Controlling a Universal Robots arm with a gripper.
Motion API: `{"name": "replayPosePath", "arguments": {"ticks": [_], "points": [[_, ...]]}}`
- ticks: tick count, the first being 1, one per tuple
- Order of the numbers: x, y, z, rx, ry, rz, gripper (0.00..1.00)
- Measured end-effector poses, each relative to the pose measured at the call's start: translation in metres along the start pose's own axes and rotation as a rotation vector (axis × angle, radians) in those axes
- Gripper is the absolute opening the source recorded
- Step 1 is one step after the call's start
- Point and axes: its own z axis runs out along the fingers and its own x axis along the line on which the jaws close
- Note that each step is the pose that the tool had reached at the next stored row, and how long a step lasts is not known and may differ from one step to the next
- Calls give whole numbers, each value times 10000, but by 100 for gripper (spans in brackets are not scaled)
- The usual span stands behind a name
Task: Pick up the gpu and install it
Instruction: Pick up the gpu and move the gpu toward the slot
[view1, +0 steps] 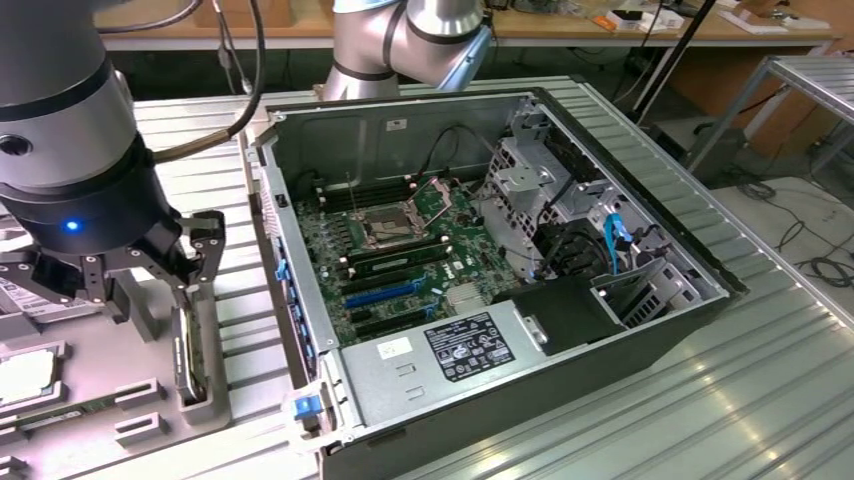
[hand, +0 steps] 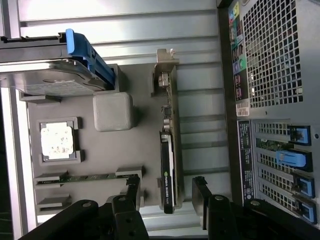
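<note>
Open computer case (view1: 387, 125) lying on its side on a ribbed metal table (view1: 747, 390), green motherboard (view1: 400, 250) exposed, labelled power supply (view1: 461, 350) in one corner. Grey holder tray (hand: 100, 155) beside the case, carrying a hard drive (hand: 50, 75) with blue carrier, a square processor chip (hand: 56, 140) and a memory stick (hand: 90, 176), each in its own recess.

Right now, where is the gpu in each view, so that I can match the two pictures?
Exterior view: the gpu stands on edge in the grey tray at the exterior view's left, just under the open hand.
Wrist view: the gpu stands on edge in the same tray, between the open fingers of the hand, beside the computer case.
Shared landmark: the computer case with its blue slot latches.
</note>
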Motion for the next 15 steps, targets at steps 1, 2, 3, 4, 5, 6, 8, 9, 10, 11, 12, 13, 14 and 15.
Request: {"name": "replayPosePath", "arguments": {"ticks": [1, 2, 3, 4, 5, 6, 8, 9, 10, 11, 12, 13, 14, 15], "points": [[0, -10, 19, -1, -1, 0, 54], [0, -15, 33, -1, -1, 0, 54], [0, -21, 47, 0, 0, 0, 54], [1, -28, 66, 0, 0, 0, 54], [1, -35, 81, -1, 0, 0, 54], [0, -40, 94, 0, 0, 0, 54], [1, -48, 114, -1, -1, 0, 54], [1, -54, 137, -1, -1, 0, 54], [1, -61, 171, -1, -2, 0, 54], [0, -67, 203, 0, -2, 0, 54], [-3, -69, 213, -1, -2, -1, 54], [-5, -70, 223, -1, -2, -1, 54], [-9, -71, 233, 0, -1, 0, 54], [-12, -71, 240, 1, 0, -1, 54]]}}
